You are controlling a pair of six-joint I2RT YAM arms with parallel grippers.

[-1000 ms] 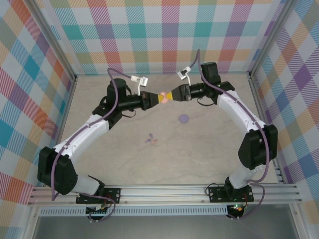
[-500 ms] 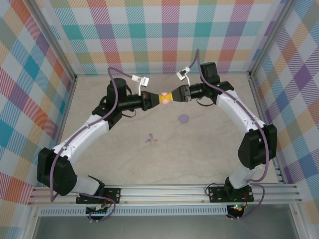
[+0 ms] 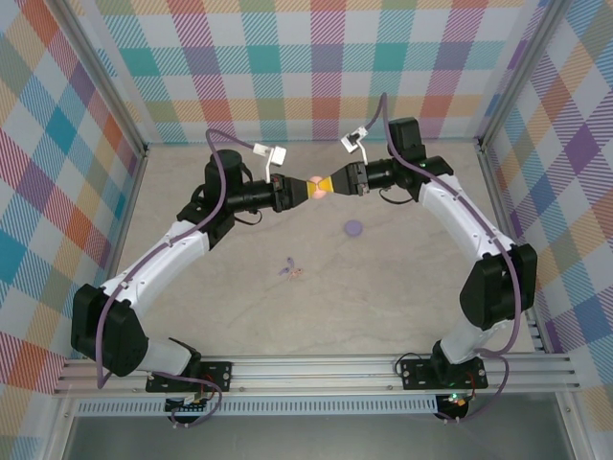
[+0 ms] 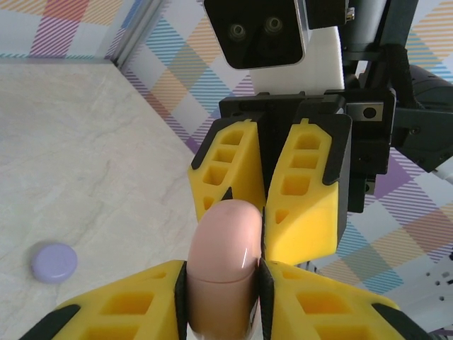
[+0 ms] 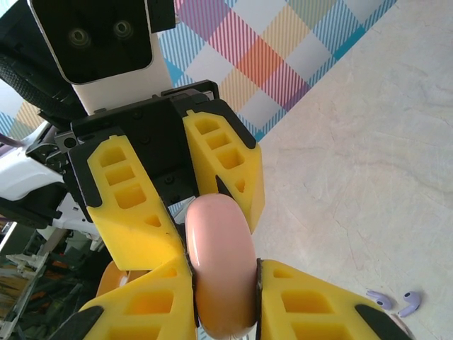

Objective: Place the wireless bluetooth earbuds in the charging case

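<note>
Charging case (image 4: 223, 262), seemingly, between end effectors (image 4: 244, 212)

No writing, label, brand, number or sign can be read anywhere in these views. The two small white tags (image 3: 271, 151) seen from above are too small to show whether they carry any print.

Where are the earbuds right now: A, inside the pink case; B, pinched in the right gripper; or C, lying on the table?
C: the earbuds lie loose on the table, apart from the pink case held up off it.
</note>
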